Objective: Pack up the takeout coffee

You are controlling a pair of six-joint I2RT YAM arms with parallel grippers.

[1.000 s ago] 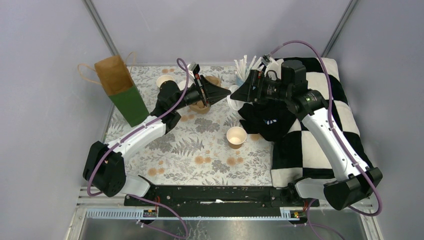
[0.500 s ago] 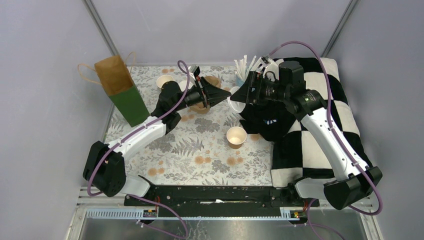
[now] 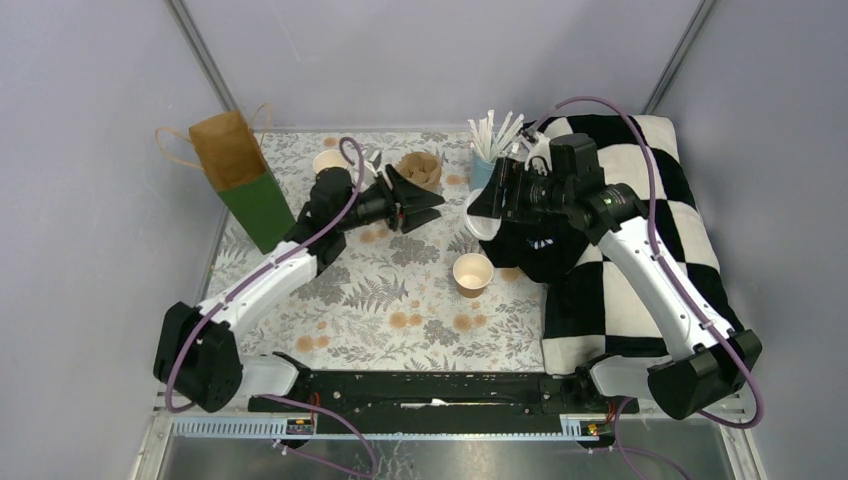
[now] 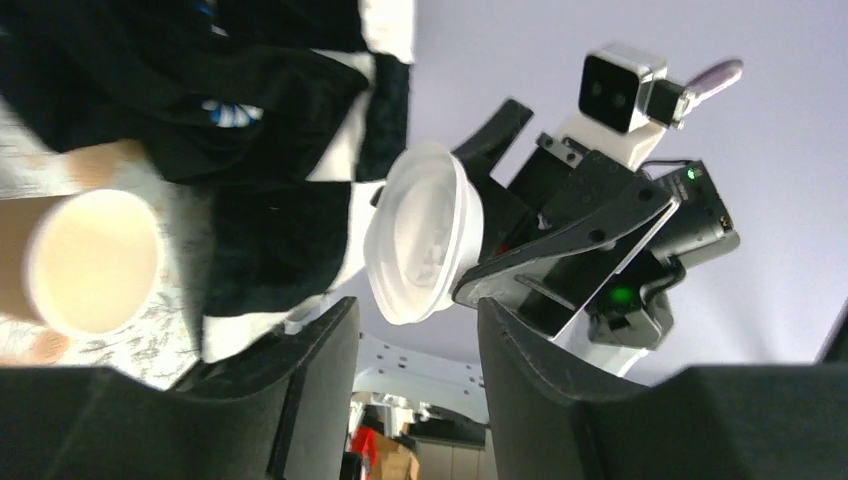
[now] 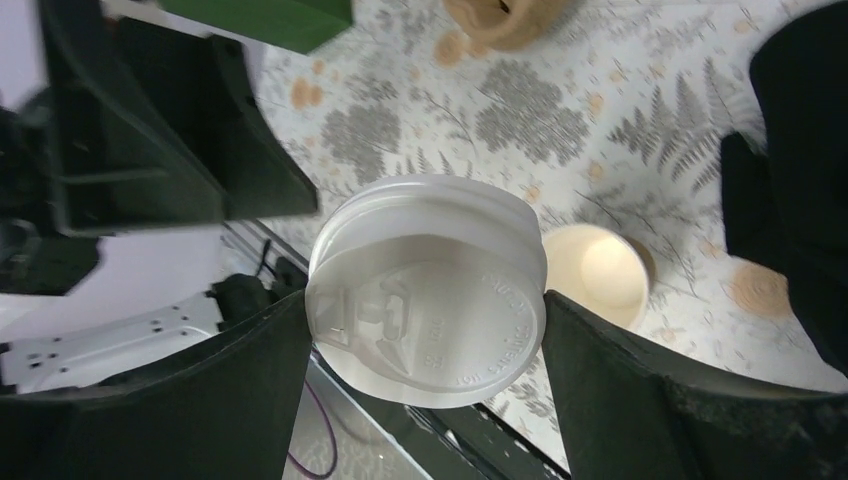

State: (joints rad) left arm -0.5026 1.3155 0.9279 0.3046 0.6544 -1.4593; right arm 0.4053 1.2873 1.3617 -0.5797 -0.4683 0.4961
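**A:** What is the right gripper [image 5: 425, 310] doing?

**B:** It is clamped on a round white lid [image 4: 425, 235], with one finger against each side of the rim. The lid is up off the worktop [image 3: 400, 305] and turned on edge. In the overhead view it sits just right of centre, with one face toward the left gripper [image 4: 415, 305].

**A:** And the left gripper?

**B:** Its jaws are spread and there is nothing between them. It points at the lid from the left, close to it but not touching.

**A:** Where are the cups?

**B:** One tan paper cup [image 3: 473, 272] stands upright near the middle of the frame, below the lid in the overhead view, with its cream inside showing. A second paper cup [image 3: 326, 160] stands in the upper left, between the paper bag [image 3: 245, 180] and the pulp carrier [image 3: 420, 170].

**A:** What else is there?

**B:** A light-blue cup of straws [image 3: 483, 172] stands at top centre, just right of the carrier. The brown and green bag is upright in the upper left corner. A checkered cloth [image 3: 680, 220] covers the right side. A black cloth [image 3: 545, 250] is bunched at its left edge, just right of the first cup.
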